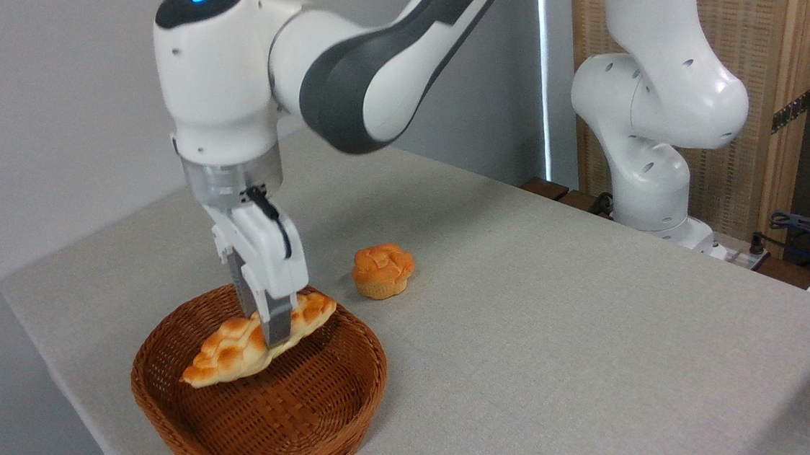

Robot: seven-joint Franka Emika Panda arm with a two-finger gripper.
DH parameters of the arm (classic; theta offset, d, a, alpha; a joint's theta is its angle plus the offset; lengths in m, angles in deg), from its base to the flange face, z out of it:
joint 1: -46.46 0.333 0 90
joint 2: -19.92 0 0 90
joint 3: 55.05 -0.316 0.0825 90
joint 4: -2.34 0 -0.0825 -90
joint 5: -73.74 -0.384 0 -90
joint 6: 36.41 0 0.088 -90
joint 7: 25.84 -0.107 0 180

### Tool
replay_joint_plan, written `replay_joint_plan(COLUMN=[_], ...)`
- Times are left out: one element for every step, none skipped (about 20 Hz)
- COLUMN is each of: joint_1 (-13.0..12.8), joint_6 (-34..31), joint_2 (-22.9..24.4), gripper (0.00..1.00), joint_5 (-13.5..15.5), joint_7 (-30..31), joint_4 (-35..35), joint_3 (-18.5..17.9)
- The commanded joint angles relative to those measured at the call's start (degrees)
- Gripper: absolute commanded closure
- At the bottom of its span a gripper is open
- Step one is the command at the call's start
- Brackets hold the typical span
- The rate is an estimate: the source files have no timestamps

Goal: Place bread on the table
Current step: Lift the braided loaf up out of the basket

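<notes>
jaws clamped on bread (234,351), held off basket (334,428) floor, about rim height.

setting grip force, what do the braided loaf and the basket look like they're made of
Braided loaf: looks like foam or plastic replica bread; smooth, faintly glossy crust, holding its shape in the tool. Uncertain.
Basket: brown woven wicker or rattan, matte; the weave shows on walls and floor.
</notes>
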Motion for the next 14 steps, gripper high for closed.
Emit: replay_joint_plan(joint_1=[-0.1,-0.1,-0.1,-0.1,-0.1,-0.2,-0.2,-0.4,-0.6,-0.7,-1.0,-1.1,-1.6,-2.9], joint_6=[-4.9,-6.1,-7.5,-9.3,-11.1,-13.0,-14.6,-15.7,-16.4,-16.4,-16.4,-16.4,-16.3,-16.4], joint_2=[5.5,6.9,8.4,9.8,11.2,12.1,12.7,13.2,14.1,15.6,16.7,17.4,18.1,18.6], gripper=[0.54,0.54,0.54,0.52,0.52,0.52,0.52,0.52,0.52,0.52,0.52,0.52,0.52,0.52], joint_5=[1.0,1.0,1.0,0.9,0.8,0.7,0.6,0.5,0.3,0.3,0.2,-0.4,-1.6,-3.1], joint_7=[0.3,0.4,0.3,0.3,0.3,0.1,-0.1,0.1,0.1,-0.1,-0.3,-0.4,-0.4,-0.3], joint_4=[0.1,0.1,0.1,0.3,0.4,0.6,0.7,0.9,1.9,3.6,5.3,6.5,7.8,8.9], joint_3=[-2.8,-3.7,-4.9,-5.8,-6.5,-7.2,-7.6,-7.6,-7.7,-7.7,-7.7,-7.7,-7.8,-7.8])
